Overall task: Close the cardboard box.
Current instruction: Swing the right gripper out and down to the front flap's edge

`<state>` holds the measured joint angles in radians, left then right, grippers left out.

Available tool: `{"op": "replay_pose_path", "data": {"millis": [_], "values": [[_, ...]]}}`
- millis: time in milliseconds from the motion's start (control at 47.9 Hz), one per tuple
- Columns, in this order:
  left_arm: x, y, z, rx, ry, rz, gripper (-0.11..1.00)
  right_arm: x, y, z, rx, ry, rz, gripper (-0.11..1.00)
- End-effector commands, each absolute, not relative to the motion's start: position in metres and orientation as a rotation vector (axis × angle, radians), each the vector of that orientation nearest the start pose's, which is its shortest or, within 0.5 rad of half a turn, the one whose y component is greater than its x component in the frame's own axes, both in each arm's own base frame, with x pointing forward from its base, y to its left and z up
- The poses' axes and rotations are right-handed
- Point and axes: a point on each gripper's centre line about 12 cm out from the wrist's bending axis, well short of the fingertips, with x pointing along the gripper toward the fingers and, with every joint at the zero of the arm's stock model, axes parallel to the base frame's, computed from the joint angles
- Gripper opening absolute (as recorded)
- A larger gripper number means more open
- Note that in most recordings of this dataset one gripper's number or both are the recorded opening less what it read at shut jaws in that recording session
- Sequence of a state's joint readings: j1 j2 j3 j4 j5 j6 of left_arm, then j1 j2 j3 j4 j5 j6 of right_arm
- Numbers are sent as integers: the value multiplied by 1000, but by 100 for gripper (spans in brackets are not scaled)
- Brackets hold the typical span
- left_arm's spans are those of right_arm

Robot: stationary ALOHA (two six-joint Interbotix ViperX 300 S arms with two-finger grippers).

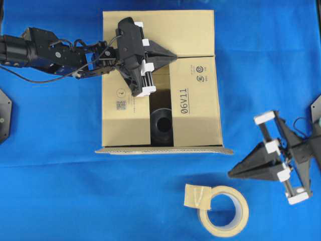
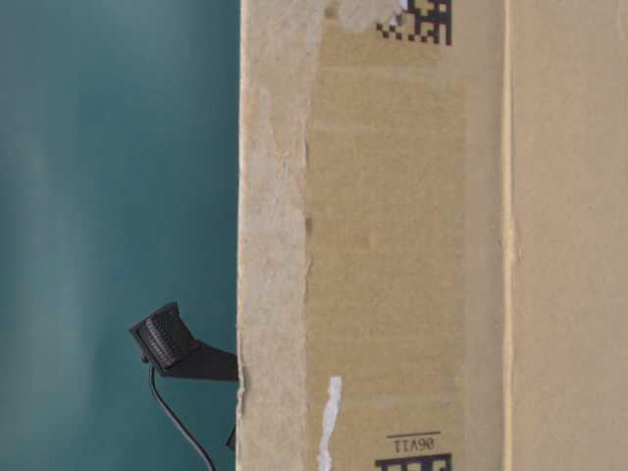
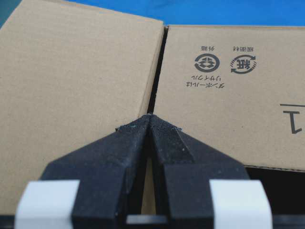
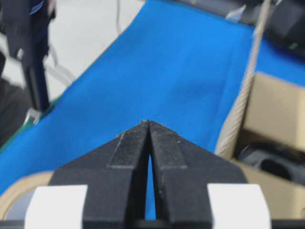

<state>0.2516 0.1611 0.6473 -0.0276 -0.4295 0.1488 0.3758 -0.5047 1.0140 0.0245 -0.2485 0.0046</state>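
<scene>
The cardboard box (image 1: 193, 35) stands mid-table with its far flap (image 3: 81, 81) and its right flap printed "06V11" (image 1: 193, 100) folded flat. The left flap (image 1: 123, 110) is also down, and a gap between the side flaps shows a dark object (image 1: 161, 125) inside. The near flap (image 1: 165, 149) stands up, seen edge-on; it fills the table-level view (image 2: 392, 245). My left gripper (image 1: 173, 57) is shut and empty, its tips (image 3: 150, 116) at the seam between the far and right flaps. My right gripper (image 1: 231, 174) hovers shut and empty over the cloth (image 4: 148, 122), right of the box (image 4: 276, 114).
A beige tape roll (image 1: 223, 211) lies on the blue cloth (image 1: 60, 191) in front of the box, just left of the right gripper, and shows again low in the right wrist view (image 4: 14, 195). A small black device on a cable (image 2: 172, 343) pokes out beside the box.
</scene>
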Motion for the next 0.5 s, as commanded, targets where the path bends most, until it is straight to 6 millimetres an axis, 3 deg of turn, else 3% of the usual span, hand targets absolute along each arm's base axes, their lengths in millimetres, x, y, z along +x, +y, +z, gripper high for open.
{"op": "replay_pose_path", "data": {"millis": [0,230,480], "values": [[410,108,165,72,365,243,0,268,108,235,-16,283,371,1],[410,105,164,68,368,236,0,272,109,213,-8,333,359,1],[410,104,164,67,368,233,0,276,99,216,1,304,324,0]]}}
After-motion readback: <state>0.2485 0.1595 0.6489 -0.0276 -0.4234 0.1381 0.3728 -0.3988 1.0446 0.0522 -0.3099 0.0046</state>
